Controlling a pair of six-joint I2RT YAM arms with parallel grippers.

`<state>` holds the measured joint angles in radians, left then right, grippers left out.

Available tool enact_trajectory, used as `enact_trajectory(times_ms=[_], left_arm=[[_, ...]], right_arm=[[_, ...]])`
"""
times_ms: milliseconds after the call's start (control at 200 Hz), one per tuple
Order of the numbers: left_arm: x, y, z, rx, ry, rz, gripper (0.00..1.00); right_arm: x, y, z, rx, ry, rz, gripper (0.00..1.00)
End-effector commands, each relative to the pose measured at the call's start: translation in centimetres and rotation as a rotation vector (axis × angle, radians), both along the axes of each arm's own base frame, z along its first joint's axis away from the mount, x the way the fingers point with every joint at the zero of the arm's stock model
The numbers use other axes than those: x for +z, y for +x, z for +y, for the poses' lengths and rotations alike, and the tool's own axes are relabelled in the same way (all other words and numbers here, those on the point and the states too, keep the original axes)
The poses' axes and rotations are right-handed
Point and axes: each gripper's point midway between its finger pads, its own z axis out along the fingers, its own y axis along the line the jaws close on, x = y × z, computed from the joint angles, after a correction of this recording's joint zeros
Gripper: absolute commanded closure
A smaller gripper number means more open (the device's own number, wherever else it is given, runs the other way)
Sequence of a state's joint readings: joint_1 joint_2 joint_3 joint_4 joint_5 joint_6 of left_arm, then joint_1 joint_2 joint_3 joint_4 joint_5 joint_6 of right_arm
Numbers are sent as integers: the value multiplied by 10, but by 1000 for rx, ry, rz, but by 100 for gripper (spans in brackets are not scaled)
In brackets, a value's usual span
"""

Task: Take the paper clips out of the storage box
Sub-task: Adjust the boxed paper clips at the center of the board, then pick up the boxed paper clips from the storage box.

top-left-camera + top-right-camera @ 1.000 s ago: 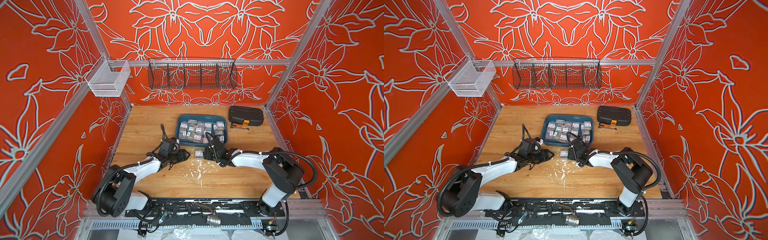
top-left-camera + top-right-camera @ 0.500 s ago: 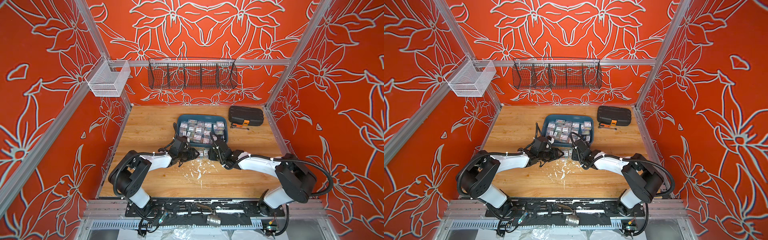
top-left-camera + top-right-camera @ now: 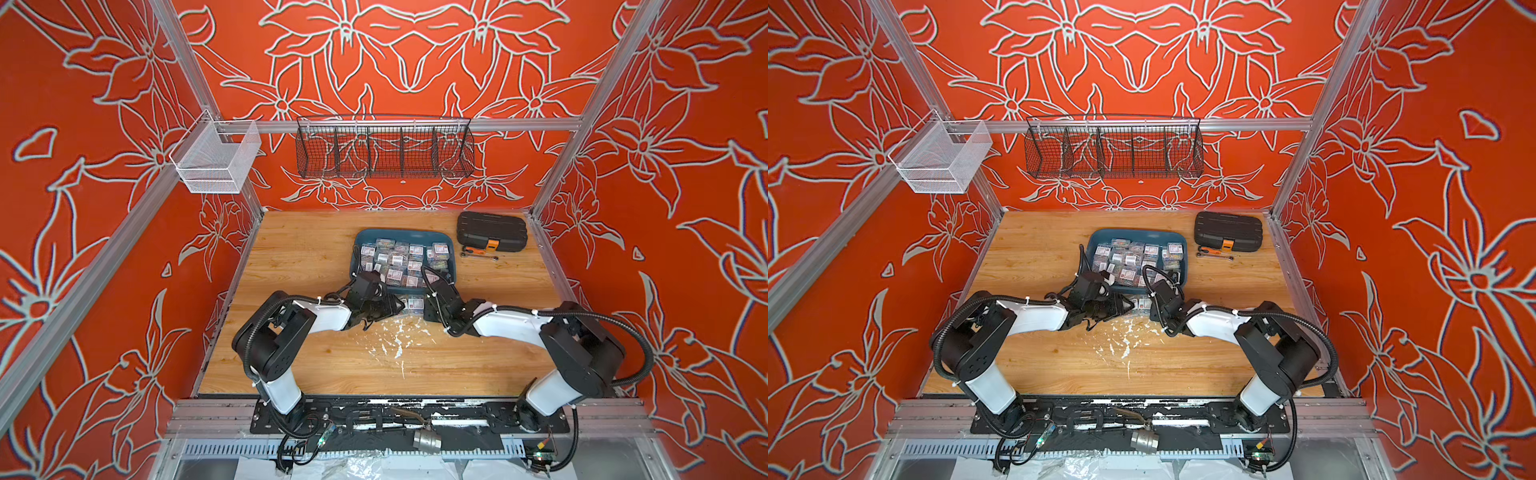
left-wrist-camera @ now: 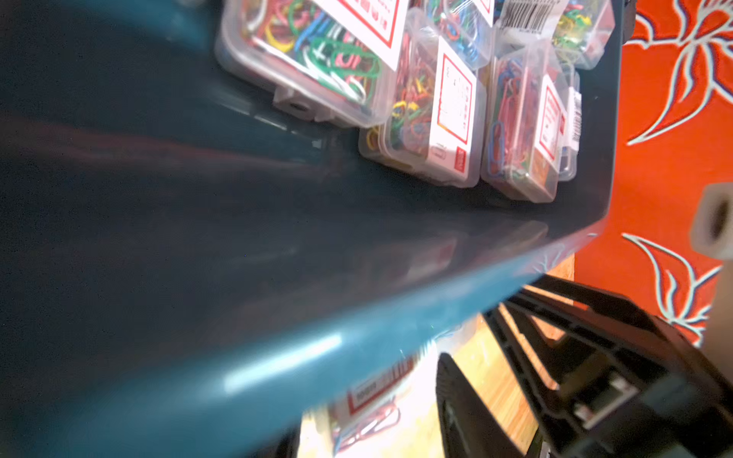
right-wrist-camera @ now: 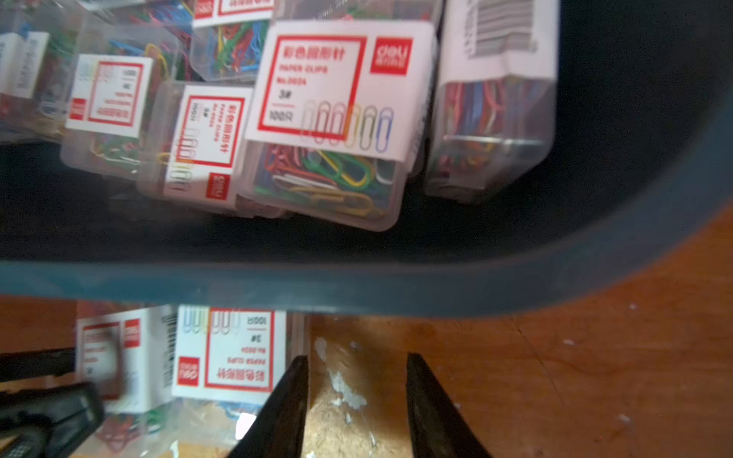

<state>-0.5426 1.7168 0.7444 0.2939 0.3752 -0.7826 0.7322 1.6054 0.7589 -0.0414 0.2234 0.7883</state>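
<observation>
The storage box is a teal tray at the back middle of the table, also seen in the other top view. It holds several clear boxes of paper clips with red-and-white labels. Two more of these boxes lie on the table against its front rim. My left gripper points at them from the left. In the left wrist view one box shows just ahead between its open fingers, under the tray rim. My right gripper is open and empty over bare wood beside a box.
A black ribbed case stands right of the tray, with a small wrench in front of it. White flakes litter the middle of the table. A black wire basket and a white mesh basket hang on the walls.
Both grippers have moved right along the tray's front rim. The left arm swung in from the left. The left jaws have narrowed; the right ones have opened.
</observation>
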Motion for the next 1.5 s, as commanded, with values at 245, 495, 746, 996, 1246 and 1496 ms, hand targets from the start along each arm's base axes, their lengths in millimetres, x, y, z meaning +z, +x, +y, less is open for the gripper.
enact_trajectory(times_ms=[245,495,746,996,1246,1496], left_arm=[[6,6,7,26,68,-22,47],[32,4,20,24,130,-90,38],[77,0,40,33,196,-213,37],[115,-13,137,272,528,-440,23],[106,-25,204,456,652,-501,8],[81,-25,239,585,658,-384,8]], right_arm=[[13,1,-12,-26,-59,-26,57],[54,3,-28,-23,-113,-119,53],[109,13,-19,64,-103,-249,48],[136,37,12,118,-66,-289,31],[137,75,49,148,-122,-224,24],[132,100,36,104,-279,-207,25]])
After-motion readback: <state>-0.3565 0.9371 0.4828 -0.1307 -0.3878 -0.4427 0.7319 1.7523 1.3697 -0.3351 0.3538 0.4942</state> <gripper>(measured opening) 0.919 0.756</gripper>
